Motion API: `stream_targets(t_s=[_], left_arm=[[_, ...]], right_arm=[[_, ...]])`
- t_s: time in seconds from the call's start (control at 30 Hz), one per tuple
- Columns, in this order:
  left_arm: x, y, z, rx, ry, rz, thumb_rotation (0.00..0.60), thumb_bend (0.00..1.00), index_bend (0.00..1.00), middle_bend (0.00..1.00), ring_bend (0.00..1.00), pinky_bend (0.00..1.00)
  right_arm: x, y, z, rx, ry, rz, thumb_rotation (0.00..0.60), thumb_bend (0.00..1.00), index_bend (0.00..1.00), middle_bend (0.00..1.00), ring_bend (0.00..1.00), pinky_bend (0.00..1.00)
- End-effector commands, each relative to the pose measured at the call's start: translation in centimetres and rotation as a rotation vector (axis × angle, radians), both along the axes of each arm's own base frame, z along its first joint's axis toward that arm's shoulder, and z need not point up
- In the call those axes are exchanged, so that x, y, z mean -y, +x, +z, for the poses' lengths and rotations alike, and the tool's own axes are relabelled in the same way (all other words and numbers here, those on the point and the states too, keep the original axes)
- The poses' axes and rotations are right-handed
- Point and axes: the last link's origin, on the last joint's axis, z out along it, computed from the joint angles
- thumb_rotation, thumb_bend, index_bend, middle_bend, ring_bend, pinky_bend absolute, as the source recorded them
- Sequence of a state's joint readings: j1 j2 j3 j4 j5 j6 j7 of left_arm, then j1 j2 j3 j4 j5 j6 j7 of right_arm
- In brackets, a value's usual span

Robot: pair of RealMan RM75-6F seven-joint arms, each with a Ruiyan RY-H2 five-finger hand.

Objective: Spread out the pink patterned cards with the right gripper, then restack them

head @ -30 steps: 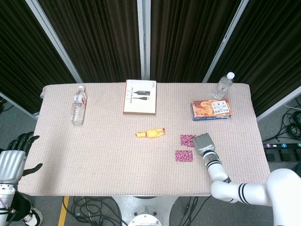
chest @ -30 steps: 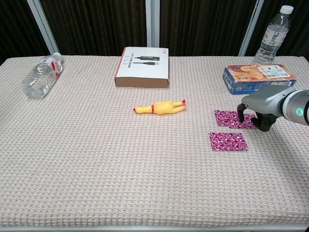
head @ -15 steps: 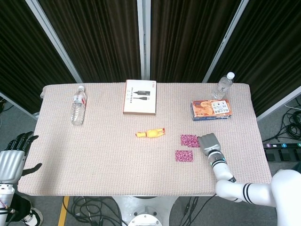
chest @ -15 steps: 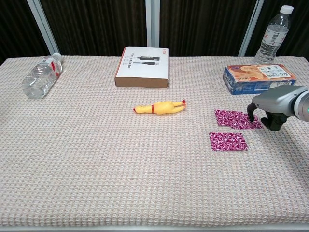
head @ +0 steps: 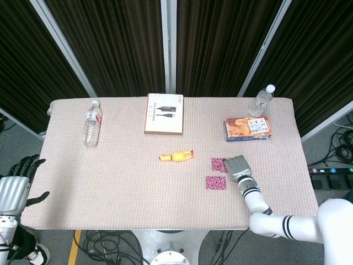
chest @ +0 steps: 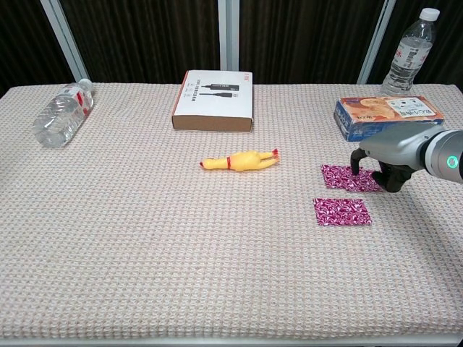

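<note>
No brand text readable for me anywhere: white box (chest: 213, 100) at desk back-centre is showing a cable pic and small print, too small to read. Blue/orange carton (chest: 388, 117) back right has printing, also illegible. Two clear water bottles: one lying on its side back left (chest: 61, 113) w/ a red-white label, looks nearly empty; one standing upright at back right corner (chest: 408, 54), white cap, contents can't tell. Yellow rubber chicken (chest: 239, 160) is lying mid-desk, well apart from the cards.

Pink patterned cards: three are lying flat, the far two overlapping, on the woven desk (chest: 145, 253) cover, right of centre. Far two are sitting just behind near card (chest: 341, 211), small gap betw them and it, not overlapping it.

My right hand (chest: 385, 160) is hanging over the right end of the far pair, palm down, fingers (chest: 356, 165) curled downward. One fingertip is touching the pair's top near its right edge; in the head view the hand (head: 236, 167) is covering that end. Not gripping anything, just pressing/resting on it. Near card is untouched.

Left hand (head: 15, 185) is sitting off the desk's left edge, fingers apart, holding nothing.
</note>
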State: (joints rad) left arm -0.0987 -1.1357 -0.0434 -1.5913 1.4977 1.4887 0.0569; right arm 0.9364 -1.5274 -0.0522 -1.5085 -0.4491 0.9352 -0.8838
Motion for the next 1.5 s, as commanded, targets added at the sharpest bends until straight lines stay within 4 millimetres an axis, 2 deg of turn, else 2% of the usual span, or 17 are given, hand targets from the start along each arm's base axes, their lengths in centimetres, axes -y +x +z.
stream_targets(t_s=[0.03, 0.23, 1.13, 1.27, 1.5], left_arm=[[0.0, 0.0, 0.1, 0.001, 0.002, 0.001, 0.600, 0.00, 0.23, 0.22, 0.13, 0.24], [0.0, 0.0, 0.2, 0.004, 0.003, -0.001, 0.600, 0.00, 0.23, 0.22, 0.13, 0.24], [-0.1, 0.0, -0.3, -0.002, -0.009, 0.004, 0.600, 0.00, 0.23, 0.22, 0.13, 0.24], [-0.1, 0.0, -0.3, -0.002, -0.008, 0.003, 0.600, 0.00, 0.23, 0.22, 0.13, 0.24], [-0.1, 0.0, -0.1, 0.000, -0.002, 0.002, 0.600, 0.00, 0.23, 0.22, 0.13, 0.24]], right_arm=[[0.0, 0.0, -0.5, -0.009, 0.007, -0.003, 0.600, 0.61, 0.26, 1.00, 0.84, 0.80], [0.0, -0.6, -0.6, -0.033, 0.006, -0.017, 0.600, 0.61, 0.26, 1.00, 0.84, 0.80], [0.1, -3.7, 1.7, -0.067, -0.016, -0.081, 0.600, 0.61, 0.28, 1.00, 0.84, 0.80], [0.2, -3.0, 1.7, -0.031, -0.019, -0.070, 0.600, 0.61, 0.28, 1.00, 0.84, 0.80], [0.4, -0.3, 1.1, 0.015, -0.018, -0.008, 0.600, 0.61, 0.25, 1.00, 0.84, 0.80]])
